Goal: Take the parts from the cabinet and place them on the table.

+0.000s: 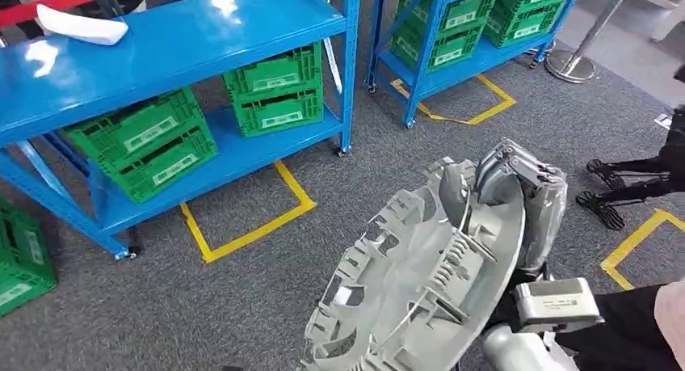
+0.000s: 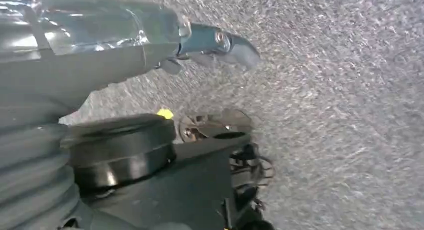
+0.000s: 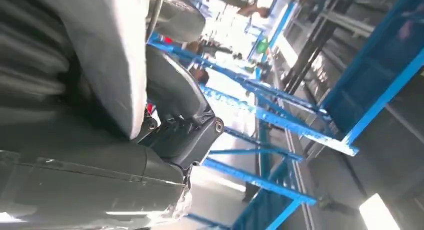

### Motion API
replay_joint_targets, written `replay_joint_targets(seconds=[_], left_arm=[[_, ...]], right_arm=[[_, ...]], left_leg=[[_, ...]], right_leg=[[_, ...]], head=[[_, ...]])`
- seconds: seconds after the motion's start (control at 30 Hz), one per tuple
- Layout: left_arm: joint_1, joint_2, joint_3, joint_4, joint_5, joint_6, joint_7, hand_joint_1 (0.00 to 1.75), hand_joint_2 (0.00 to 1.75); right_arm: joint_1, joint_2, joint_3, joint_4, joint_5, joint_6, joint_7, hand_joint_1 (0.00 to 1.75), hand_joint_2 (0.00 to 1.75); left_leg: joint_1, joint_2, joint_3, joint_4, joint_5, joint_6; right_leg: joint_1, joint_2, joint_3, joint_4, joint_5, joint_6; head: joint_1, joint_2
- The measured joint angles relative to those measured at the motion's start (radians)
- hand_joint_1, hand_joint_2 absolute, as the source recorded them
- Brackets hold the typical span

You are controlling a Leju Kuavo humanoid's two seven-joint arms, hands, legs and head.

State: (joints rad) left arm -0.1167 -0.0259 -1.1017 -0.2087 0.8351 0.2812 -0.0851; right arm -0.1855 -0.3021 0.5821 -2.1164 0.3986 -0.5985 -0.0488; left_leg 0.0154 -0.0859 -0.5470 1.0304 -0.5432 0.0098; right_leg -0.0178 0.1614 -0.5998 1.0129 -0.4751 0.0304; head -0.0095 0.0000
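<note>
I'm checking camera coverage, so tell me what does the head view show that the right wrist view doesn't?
Head view alone: most of the round grey part with its ribbed inner face, green crates on the shelves, yellow floor tape and a white part on the top shelf. Right wrist view alone: a close look at the dark fingers against the grey part's edge. Both show the right robot hand gripping that part, and blue shelving.

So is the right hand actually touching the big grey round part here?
Touching. In the head view the right hand wraps over the rim of the grey round part.
</note>
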Motion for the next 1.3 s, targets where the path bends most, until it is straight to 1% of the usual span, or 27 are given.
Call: replay_joint_targets(seconds=[0.03,0.07,0.1,0.17,0.2,0.27,0.33,0.37,0.4,0.5,0.53,0.57,0.6,0.67,0.7,0.73,0.8,0.83,0.87,0.9,1.0,1.03,1.1,1.13,1.2,1.23,1.3], left_arm=[[-0.003,0.001,0.0,0.0,0.0,0.0,0.0,0.0,1.75],[-0.002,0.0,0.0,0.0,-0.001,0.0,0.0,0.0,1.75],[-0.001,0.0,0.0,0.0,-0.001,0.0,0.002,0.0,1.75],[0.002,0.003,0.0,0.0,-0.001,0.0,0.005,0.0,1.75],[0.002,0.003,0.0,0.0,-0.001,0.0,0.005,0.0,1.75],[-0.001,0.003,0.0,0.0,-0.001,0.0,0.006,0.0,1.75],[-0.006,0.001,0.0,0.0,-0.002,0.0,0.006,0.0,1.75],[-0.008,-0.001,0.0,0.0,-0.002,0.0,0.006,0.0,1.75],[-0.01,-0.001,0.0,0.0,-0.003,0.0,0.005,0.0,1.75],[-0.01,-0.002,0.0,0.0,-0.003,0.0,0.003,0.0,1.75],[-0.012,-0.003,0.0,-0.001,-0.003,0.0,0.001,0.0,1.75],[-0.014,-0.002,0.0,-0.001,-0.004,0.001,0.0,0.0,1.75],[-0.013,-0.002,0.0,-0.001,-0.004,0.001,-0.002,0.0,1.75],[-0.006,0.0,0.0,0.0,-0.004,0.002,-0.001,0.0,1.75],[-0.004,0.0,0.0,0.0,-0.004,0.002,-0.001,0.0,1.75],[-0.003,0.001,0.0,0.0,-0.004,0.002,-0.001,0.0,1.75],[-0.005,0.001,0.0,0.0,-0.004,0.002,-0.002,0.0,1.75],[-0.005,0.002,0.0,0.0,-0.004,0.002,-0.002,0.0,1.75],[-0.004,0.003,0.0,0.0,-0.004,0.002,-0.002,0.0,1.75],[-0.003,0.003,0.0,0.0,-0.004,0.002,-0.002,0.0,1.75],[0.0,0.005,0.0,0.0,-0.002,0.006,-0.007,0.0,1.75],[-0.001,0.004,0.0,0.0,-0.002,0.006,-0.009,0.0,1.75],[-0.003,0.005,0.0,0.0,-0.001,0.007,-0.013,0.0,1.75],[-0.001,0.006,0.0,0.0,0.0,0.007,-0.013,0.0,1.75],[0.001,0.009,0.0,0.0,0.0,0.007,-0.012,0.0,1.75],[0.001,0.01,0.0,0.0,0.0,0.007,-0.012,0.0,1.75],[-0.002,0.01,0.0,0.0,0.0,0.007,-0.012,0.0,1.75]], right_arm=[[0.003,0.0,0.0,0.0,0.0,-0.001,0.0,1.75,1.75],[-0.001,0.0,0.0,-0.001,0.001,-0.001,-0.001,1.75,1.75],[-0.001,0.0,0.0,-0.001,0.001,-0.002,-0.002,1.75,1.75],[0.006,0.002,0.0,-0.001,0.001,-0.005,-0.002,1.75,1.75],[0.01,0.002,0.0,-0.001,0.001,-0.006,-0.002,1.75,1.75],[0.012,0.002,0.0,-0.001,0.001,-0.006,-0.002,1.75,1.75],[0.012,0.002,-0.001,-0.003,0.002,-0.006,-0.002,1.75,1.75],[0.011,0.002,-0.002,-0.004,0.002,-0.006,-0.002,1.75,1.75],[0.01,0.002,-0.001,-0.005,0.002,-0.006,-0.002,1.75,1.75],[0.01,0.001,-0.002,-0.007,0.003,-0.006,-0.003,1.75,1.75],[0.007,0.001,-0.002,-0.008,0.003,-0.006,-0.003,1.75,1.75],[0.005,0.001,-0.002,-0.013,0.004,-0.006,-0.004,1.75,1.75],[-0.002,0.003,0.0,-0.013,0.004,-0.006,-0.004,1.75,1.75],[-0.004,0.006,0.0,-0.013,0.004,-0.006,-0.004,1.75,1.75],[-0.004,0.006,0.0,-0.013,0.004,-0.006,-0.004,1.75,1.75],[-0.004,0.006,0.0,-0.013,0.004,-0.006,-0.004,1.75,1.75],[-0.005,0.006,0.0,-0.013,0.004,-0.006,-0.004,1.75,1.75],[-0.005,0.006,0.0,-0.013,0.004,-0.006,-0.004,1.75,1.75],[-0.005,0.007,0.0,-0.013,0.004,-0.006,-0.004,1.75,1.75],[-0.009,0.007,0.0,-0.013,0.003,-0.006,-0.003,1.75,1.75],[-0.013,0.007,0.0,-0.015,0.008,-0.006,-0.004,1.75,1.75],[-0.013,0.006,0.0,-0.016,0.01,-0.007,-0.004,1.75,1.75],[-0.025,0.006,0.003,-0.017,0.011,-0.007,-0.004,1.75,1.75],[-0.028,0.007,0.005,-0.017,0.011,-0.007,-0.004,1.75,1.75],[-0.027,0.006,0.007,-0.017,0.01,-0.007,-0.004,1.75,1.75],[-0.025,0.006,0.007,-0.016,0.01,-0.007,-0.003,1.75,1.75],[-0.026,0.006,0.007,-0.017,0.01,-0.007,-0.003,1.75,1.75]], left_leg=[[0.003,0.025,0.002,-0.004,0.004,0.007],[0.001,0.045,0.003,-0.004,0.003,0.009],[-0.002,0.067,0.003,-0.004,0.001,0.013],[-0.007,0.112,0.003,-0.004,-0.002,0.017],[-0.008,0.133,0.004,-0.003,-0.004,0.018],[-0.011,0.164,0.006,-0.003,-0.008,0.015],[-0.014,0.184,0.011,-0.004,-0.011,0.014],[-0.014,0.191,0.012,-0.005,-0.012,0.013],[-0.022,0.201,0.008,-0.003,-0.013,0.007],[-0.022,0.225,0.015,-0.01,-0.012,-0.004],[-0.024,0.217,0.018,-0.011,-0.019,-0.013],[-0.017,0.118,0.01,0.009,-0.039,-0.019],[-0.016,0.076,-0.017,0.062,-0.071,-0.019],[-0.016,0.07,-0.099,0.227,-0.14,-0.021],[-0.016,0.073,-0.129,0.277,-0.147,-0.022],[-0.016,0.078,-0.137,0.279,-0.129,-0.022],[-0.013,0.074,-0.097,0.172,-0.037,-0.021],[-0.007,0.038,-0.059,0.08,0.019,-0.021],[0.002,-0.039,-0.041,0.04,0.02,-0.016],[0.006,-0.042,-0.031,0.016,0.016,-0.017],[-0.006,0.002,-0.028,0.016,0.012,-0.003],[0.002,0.023,-0.023,0.006,0.017,0.004],[0.0,0.061,-0.017,0.003,0.014,0.014],[-0.002,0.081,-0.015,0.003,0.012,0.017],[-0.005,0.122,-0.014,0.003,0.007,0.02],[-0.006,0.139,-0.012,0.003,0.004,0.019],[-0.007,0.166,-0.005,0.003,-0.002,0.014]], right_leg=[[0.005,-0.04,-0.007,0.009,-0.01,0.001],[0.01,-0.099,-0.023,0.044,-0.039,0.007],[0.008,-0.13,-0.054,0.115,-0.079,0.012],[0.007,-0.153,-0.118,0.258,-0.142,0.018],[0.007,-0.158,-0.13,0.294,-0.147,0.019],[0.007,-0.163,-0.09,0.227,-0.093,0.012],[0.014,-0.195,-0.005,0.069,-0.019,-0.006],[0.024,-0.233,0.018,0.019,-0.018,-0.014],[0.031,-0.239,0.029,-0.005,-0.025,-0.021],[0.032,-0.217,0.024,-0.002,-0.026,-0.026],[0.025,-0.206,0.032,-0.018,-0.016,-0.035],[0.022,-0.2,0.034,-0.026,-0.011,-0.038],[0.02,-0.192,0.033,-0.027,-0.009,-0.041],[0.022,-0.167,0.032,-0.026,-0.009,-0.042],[0.022,-0.153,0.032,-0.025,-0.009,-0.043],[0.022,-0.14,0.032,-0.023,-0.009,-0.042],[0.02,-0.109,0.033,-0.017,-0.012,-0.04],[0.019,-0.094,0.033,-0.01,-0.016,-0.037],[0.014,-0.086,0.029,-0.006,-0.019,-0.032],[0.018,-0.068,0.02,0.007,-0.023,-0.027],[0.006,-0.024,0.009,-0.001,-0.011,-0.007],[0.008,-0.021,0.005,0.002,-0.015,-0.004],[0.017,-0.128,-0.029,0.073,-0.06,0.006],[0.015,-0.145,-0.064,0.146,-0.096,0.011],[0.009,-0.155,-0.134,0.285,-0.146,0.017],[0.007,-0.158,-0.143,0.301,-0.139,0.018],[0.006,-0.164,-0.096,0.206,-0.066,0.015]], head=[[0.001,0.0],[0.017,0.0],[0.028,0.0],[0.029,0.0],[0.032,0.0],[0.035,0.0],[0.039,0.0],[0.04,0.0],[0.042,0.0],[0.046,0.0],[0.048,0.0],[0.042,0.0],[0.039,0.0],[0.023,0.0],[0.021,0.0],[0.019,0.0],[0.015,0.0],[0.012,0.0],[0.008,0.0],[0.008,0.0],[0.005,0.0],[0.003,0.0],[0.023,0.0],[0.027,0.0],[0.03,0.0],[0.032,0.0],[0.035,0.0]])
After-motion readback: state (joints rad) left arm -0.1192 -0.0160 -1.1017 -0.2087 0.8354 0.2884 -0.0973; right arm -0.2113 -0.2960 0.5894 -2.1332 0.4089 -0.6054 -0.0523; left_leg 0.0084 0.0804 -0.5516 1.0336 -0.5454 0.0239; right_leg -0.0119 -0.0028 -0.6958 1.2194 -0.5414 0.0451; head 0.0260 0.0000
